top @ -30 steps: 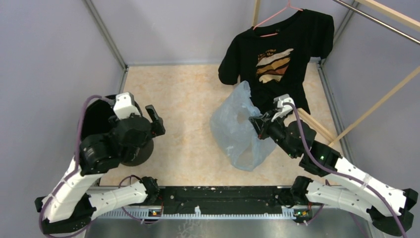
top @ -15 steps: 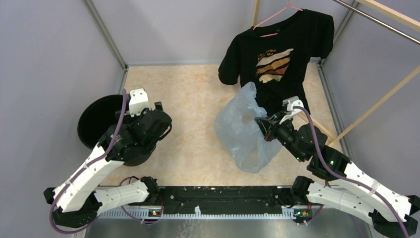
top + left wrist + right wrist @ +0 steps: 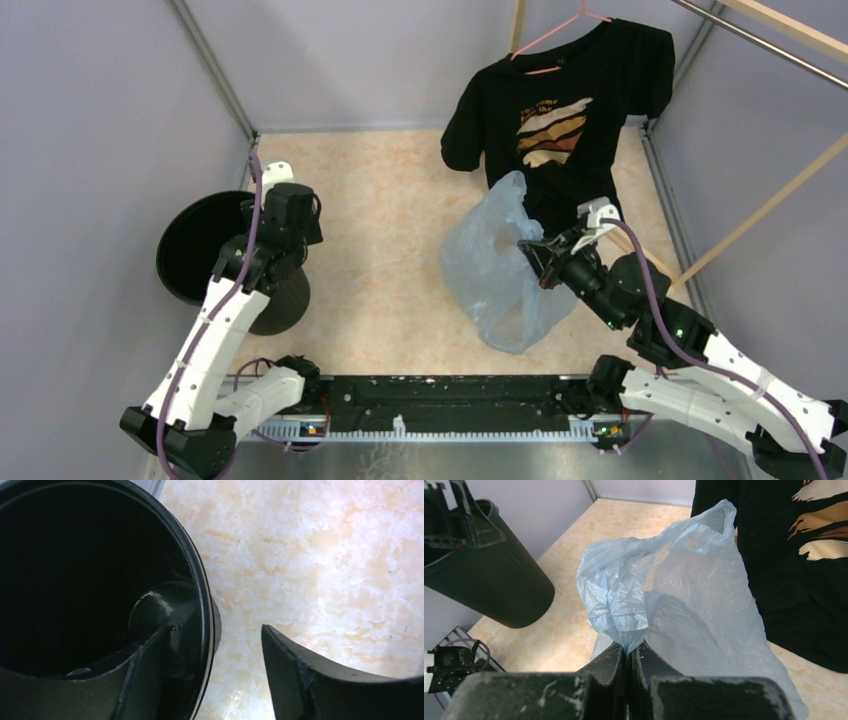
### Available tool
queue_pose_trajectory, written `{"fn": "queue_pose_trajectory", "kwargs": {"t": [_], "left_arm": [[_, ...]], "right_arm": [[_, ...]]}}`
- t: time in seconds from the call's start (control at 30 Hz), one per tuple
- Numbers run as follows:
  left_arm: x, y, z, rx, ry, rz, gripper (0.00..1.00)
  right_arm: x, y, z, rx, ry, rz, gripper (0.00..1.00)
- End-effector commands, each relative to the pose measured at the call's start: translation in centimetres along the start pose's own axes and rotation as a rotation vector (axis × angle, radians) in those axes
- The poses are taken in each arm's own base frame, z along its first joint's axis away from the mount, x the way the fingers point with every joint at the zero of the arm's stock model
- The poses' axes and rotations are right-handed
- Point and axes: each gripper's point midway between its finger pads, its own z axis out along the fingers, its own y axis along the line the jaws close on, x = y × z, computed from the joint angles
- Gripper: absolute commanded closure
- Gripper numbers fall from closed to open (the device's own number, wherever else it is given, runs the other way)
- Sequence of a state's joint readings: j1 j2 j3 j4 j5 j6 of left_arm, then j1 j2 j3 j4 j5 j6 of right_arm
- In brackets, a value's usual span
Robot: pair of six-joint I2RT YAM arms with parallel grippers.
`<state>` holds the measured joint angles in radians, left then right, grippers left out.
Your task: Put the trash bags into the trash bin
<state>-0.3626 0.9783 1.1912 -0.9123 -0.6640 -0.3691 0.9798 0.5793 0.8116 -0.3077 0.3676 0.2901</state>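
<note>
Trash bin (image 3: 190, 245), round, black and ribbed, is seen at the left of the marbled floor (image 3: 380, 220). Its rim is straddled by the left gripper (image 3: 215, 630), whose fingers are held apart, one inside and one outside. Well apart from the bin, the pale-blue trash bag (image 3: 490, 270) is pinched at a bunched fold between the fingers of the right gripper (image 3: 628, 652). Behind it a black T-shirt (image 3: 560, 110) is hung; the small lettering above its striped print cannot be read.
</note>
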Motion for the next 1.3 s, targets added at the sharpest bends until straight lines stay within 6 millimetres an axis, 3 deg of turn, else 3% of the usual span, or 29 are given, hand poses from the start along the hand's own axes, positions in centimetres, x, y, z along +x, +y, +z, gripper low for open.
{"fn": "queue_pose_trajectory", "kwargs": {"t": [0.0, 0.13, 0.23, 0.53, 0.67, 0.77, 1.07, 1.17, 1.27], "left_arm": [[-0.6, -0.6, 0.5, 0.031, -0.03, 0.009, 0.31], [-0.7, -1.0, 0.2, 0.063, -0.025, 0.007, 0.53], [-0.8, -1.7, -0.4, 0.124, -0.013, 0.018, 0.62], [-0.2, -7.8, -3.3, 0.5, 0.12, 0.11, 0.97], [-1.2, -11.8, -6.6, 0.749, 0.151, 0.037, 1.0], [-0.7, -16.0, -10.1, 0.945, 0.213, 0.002, 1.0], [3.9, -27.9, -18.8, 1.049, 0.139, 0.179, 1.0], [4.9, -30.3, -20.6, 1.06, 0.117, 0.231, 1.0], [6.2, -31.6, -21.1, 1.071, 0.133, 0.254, 1.0]], "right_arm": [[-0.9, 0.4, -0.4, -0.025, -0.029, 0.002, 1.0], [-1.4, 0.4, -0.6, -0.027, -0.039, -0.017, 1.0], [-2.3, -0.1, -1.0, -0.005, -0.052, -0.048, 1.0], [-5.9, -1.7, -3.5, 0.047, -0.149, -0.091, 1.0], [-7.6, -2.8, -5.0, 0.095, -0.182, -0.117, 1.0], [-9.1, -3.6, -6.5, 0.12, -0.217, -0.129, 1.0], [-13.8, -5.9, -11.7, 0.177, -0.372, -0.083, 1.0], [-15.1, -6.9, -14.0, 0.2, -0.43, -0.034, 1.0], [-16.3, -8.0, -16.3, 0.217, -0.493, 0.018, 1.0]]}}
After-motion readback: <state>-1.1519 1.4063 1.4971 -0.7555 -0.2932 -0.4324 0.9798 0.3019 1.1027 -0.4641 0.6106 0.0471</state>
